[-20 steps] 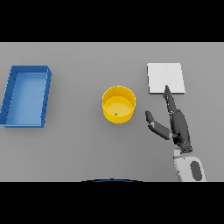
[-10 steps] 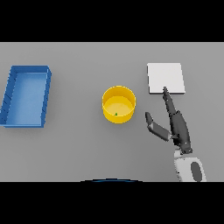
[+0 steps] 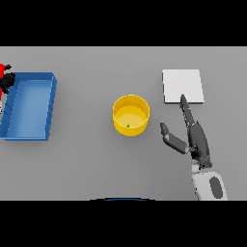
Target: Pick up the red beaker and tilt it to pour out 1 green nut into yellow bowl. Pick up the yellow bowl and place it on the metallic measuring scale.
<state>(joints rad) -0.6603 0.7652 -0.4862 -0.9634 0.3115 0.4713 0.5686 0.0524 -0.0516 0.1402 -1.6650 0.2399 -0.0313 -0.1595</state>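
The yellow bowl [image 3: 117, 115] stands at the table's middle with one small green nut [image 3: 128, 126] inside. To its right rear lies the pale square measuring scale [image 3: 182, 83]. My right hand [image 3: 197, 137] rests open to the right of the bowl, apart from it. Its straight fingers point at the scale's near edge and the thumb spreads toward the bowl. At the far left edge a sliver of the red beaker [image 3: 4, 71] shows, with my dark left hand [image 3: 6, 83] curled on it, mostly cut off by the frame.
A blue rectangular tray [image 3: 51, 103] lies at the left, just right of the beaker and left hand. Grey tabletop surrounds the bowl and the scale.
The red beaker and my left hand have come into view at the left edge. The right hand, the bowl and the scale have stayed in place.
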